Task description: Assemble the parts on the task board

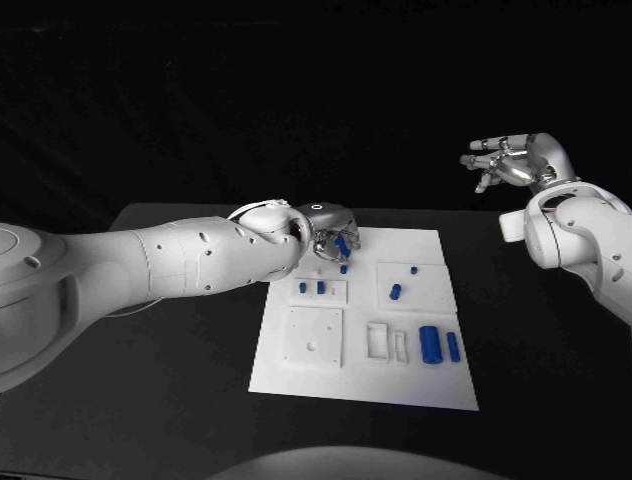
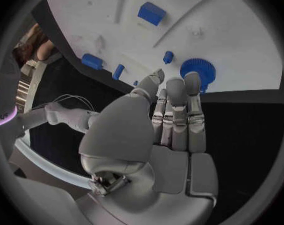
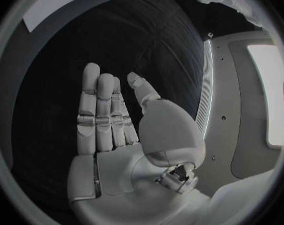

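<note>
Head view: we are seeing the task board (image 1: 316, 375) lying mid-table (image 1: 143, 400), blue parts (image 1: 432, 343) sitting on it. Our left hand (image 1: 328, 232) is hovering over its far corner, fingers straight beside a blue gear (image 2: 194, 70), holding nothing. Our right hand (image 1: 518, 162) is hanging raised, fingers apart, empty.

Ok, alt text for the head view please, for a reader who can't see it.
The robot's left hand reaches over the far left corner of the white task board on a black table. Small blue parts lie scattered on the board. The right hand is raised off to the right, away from the board, holding nothing.
</note>
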You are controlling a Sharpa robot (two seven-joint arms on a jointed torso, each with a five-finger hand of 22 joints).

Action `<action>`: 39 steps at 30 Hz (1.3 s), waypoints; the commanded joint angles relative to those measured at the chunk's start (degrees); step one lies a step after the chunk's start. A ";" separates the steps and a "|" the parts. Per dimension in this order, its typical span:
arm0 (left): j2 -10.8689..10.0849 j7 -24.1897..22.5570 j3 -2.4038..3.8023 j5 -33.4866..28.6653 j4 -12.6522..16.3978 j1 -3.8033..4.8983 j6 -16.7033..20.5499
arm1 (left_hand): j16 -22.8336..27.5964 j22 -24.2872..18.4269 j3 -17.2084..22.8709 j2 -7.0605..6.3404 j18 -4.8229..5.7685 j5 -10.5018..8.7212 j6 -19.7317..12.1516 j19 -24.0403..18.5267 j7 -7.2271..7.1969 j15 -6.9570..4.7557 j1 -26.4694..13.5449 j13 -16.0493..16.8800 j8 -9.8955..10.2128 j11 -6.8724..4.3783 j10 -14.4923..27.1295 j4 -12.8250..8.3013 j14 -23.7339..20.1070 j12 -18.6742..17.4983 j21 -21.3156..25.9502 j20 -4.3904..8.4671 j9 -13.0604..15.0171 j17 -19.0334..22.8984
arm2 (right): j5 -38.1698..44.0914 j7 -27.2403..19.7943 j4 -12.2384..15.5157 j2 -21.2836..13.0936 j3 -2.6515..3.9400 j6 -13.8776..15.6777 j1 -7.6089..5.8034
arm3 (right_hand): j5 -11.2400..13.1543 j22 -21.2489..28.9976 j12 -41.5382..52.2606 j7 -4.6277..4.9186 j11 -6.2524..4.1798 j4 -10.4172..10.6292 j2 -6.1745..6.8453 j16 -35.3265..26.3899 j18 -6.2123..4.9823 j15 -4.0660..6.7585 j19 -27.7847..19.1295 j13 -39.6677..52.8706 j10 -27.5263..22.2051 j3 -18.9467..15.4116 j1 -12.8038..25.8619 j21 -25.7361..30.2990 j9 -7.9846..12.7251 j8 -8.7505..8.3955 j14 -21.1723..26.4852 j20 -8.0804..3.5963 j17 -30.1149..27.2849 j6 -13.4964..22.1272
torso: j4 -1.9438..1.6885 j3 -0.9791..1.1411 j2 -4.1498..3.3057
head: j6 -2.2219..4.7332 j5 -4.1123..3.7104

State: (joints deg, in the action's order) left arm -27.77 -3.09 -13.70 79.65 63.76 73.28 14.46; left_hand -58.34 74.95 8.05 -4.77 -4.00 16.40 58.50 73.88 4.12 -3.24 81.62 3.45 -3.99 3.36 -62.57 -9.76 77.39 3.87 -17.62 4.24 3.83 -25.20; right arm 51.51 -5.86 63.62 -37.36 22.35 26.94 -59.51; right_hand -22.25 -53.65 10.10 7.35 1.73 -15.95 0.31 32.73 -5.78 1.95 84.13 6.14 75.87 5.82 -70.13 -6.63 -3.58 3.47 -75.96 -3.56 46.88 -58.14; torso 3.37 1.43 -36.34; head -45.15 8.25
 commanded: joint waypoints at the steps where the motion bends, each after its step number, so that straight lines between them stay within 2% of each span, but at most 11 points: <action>1: 0.37 -1.84 0.03 5.34 -0.27 -0.23 -3.44 | -0.97 1.21 0.52 -0.46 -1.22 0.10 -0.39 0.60 0.02 -0.06 -0.25 -0.06 0.30 0.09 0.54 -0.31 0.94 -0.22 -0.93 -0.01 -0.08 -0.28 | 0.03 -0.48 0.20 0.07 0.01 -0.76 0.01 | -0.18 -0.05 -0.25 0.01 -0.03 0.08 0.32 -0.35 -0.89 0.03 0.76 -0.05 0.31 0.25 0.23 -0.25 -0.02 0.09 0.29 0.33 0.06 -0.06 | 0.07 -0.08 -0.06 | -0.02 -0.06; 5: 0.38 -1.65 0.03 6.31 -0.18 -0.37 -5.01 | -1.75 1.15 0.71 -0.36 -1.57 -0.02 -0.39 0.94 0.34 -0.01 -0.52 -0.07 0.30 0.31 0.64 -0.67 1.91 -0.23 -2.00 -0.09 -0.08 -0.42 | 0.02 -0.46 0.28 0.04 0.01 -0.75 0.01 | -0.27 -0.13 -0.36 -0.02 -0.03 0.12 0.41 -0.33 -0.91 0.04 0.74 -0.21 0.37 0.51 0.38 -0.28 -0.02 0.09 0.27 0.34 0.07 -0.13 | 0.01 -0.05 -0.09 | -0.19 -0.29; 13: 0.08 -1.17 0.03 7.11 0.25 -0.45 -6.74 | -2.47 1.15 1.96 -0.13 -1.87 0.04 0.26 0.61 1.04 0.28 -1.47 -0.07 0.31 0.32 -1.88 -0.72 2.13 -0.17 -3.34 -0.36 -0.08 -0.63 | 0.01 -0.44 0.32 0.07 0.01 -0.74 0.00 | -0.27 -0.13 -0.36 -0.02 -0.03 0.12 0.41 -0.33 -0.91 0.04 0.74 -0.21 0.37 0.51 0.38 -0.28 -0.02 0.09 0.27 0.34 0.07 -0.13 | -0.07 -0.07 -0.01 | -0.30 -0.36; 24: 0.10 -0.34 0.03 7.33 -0.04 -0.47 -7.46 | -2.61 0.99 1.97 -0.13 -2.23 -0.42 0.43 0.27 1.58 0.81 -2.04 -0.06 0.30 0.67 -1.64 0.63 2.00 -0.14 -3.75 -0.86 -0.10 -0.51 | 0.01 -0.43 0.34 0.10 0.01 -0.69 0.00 | -0.28 -0.16 -0.37 -0.02 -0.03 0.13 0.43 -0.32 -0.91 0.04 0.74 -0.26 0.39 0.61 0.42 -0.30 -0.02 0.09 0.26 0.33 0.08 -0.17 | -0.02 -0.05 -0.06 | -0.37 -0.44; 29: 0.50 -0.27 0.03 7.36 -0.60 -0.81 -7.03 | -2.88 1.06 3.24 0.32 -2.53 -0.58 0.79 0.25 1.71 0.85 -1.87 -0.07 0.36 0.63 -2.08 1.15 2.12 -0.22 -4.08 -1.02 -0.15 -0.49 | 0.01 -0.41 0.44 0.05 0.01 -0.67 0.00 | -0.31 -0.22 -0.41 -0.03 -0.04 0.16 0.48 -0.29 -0.92 0.05 0.75 -0.36 0.44 0.84 0.50 -0.32 -0.02 0.09 0.23 0.32 0.10 -0.26 | 0.04 -0.07 -0.10 | -0.40 -0.60; 32: 0.75 -0.31 0.03 7.36 -0.88 -1.07 -6.59 | -2.90 1.04 3.83 0.14 -2.49 -1.14 0.80 0.17 1.52 0.69 -2.10 -0.08 0.36 0.46 -1.86 1.47 2.28 -0.24 -4.26 -1.00 -0.16 -0.40 | 0.01 -0.41 0.49 0.02 0.01 -0.66 0.00 | -0.27 -0.24 -0.40 -0.04 -0.04 0.21 0.46 -0.29 -0.92 0.05 0.74 -0.38 0.46 0.91 0.59 -0.32 -0.02 0.09 0.24 0.32 0.10 -0.29 | 0.03 -0.08 -0.11 | -0.46 -0.61; 39: 1.46 -0.19 0.04 7.37 -1.99 -1.62 -6.00 | -2.92 0.95 4.24 0.28 -2.44 -1.52 0.43 0.26 1.45 0.70 -2.37 -0.07 0.38 0.46 -1.66 2.67 2.42 -0.24 -4.29 -0.99 -0.19 -0.31 | 0.01 -0.39 0.55 0.08 0.01 -0.74 0.00 | -0.27 -0.24 -0.40 -0.04 -0.04 0.21 0.46 -0.29 -0.92 0.05 0.74 -0.38 0.46 0.91 0.59 -0.32 -0.02 0.09 0.24 0.32 0.10 -0.29 | 0.01 -0.01 -0.04 | -0.62 -0.67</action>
State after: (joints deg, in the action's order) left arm -26.51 -3.44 -13.70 86.60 61.92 71.77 8.13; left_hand -61.03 74.92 12.34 -4.74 -5.76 15.08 59.05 74.13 5.73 -2.66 79.38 3.45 -3.99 4.10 -64.38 -7.22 79.64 3.87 -21.73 3.68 3.72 -25.56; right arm 51.47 -5.87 64.01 -37.33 22.35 26.88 -59.51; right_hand -22.24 -53.82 9.88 7.35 1.73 -15.81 0.61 32.73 -5.68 1.95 84.13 5.83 75.87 6.44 -69.83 -6.63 -3.58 3.47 -75.96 -3.57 46.92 -58.14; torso 3.38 1.39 -36.42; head -45.73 7.58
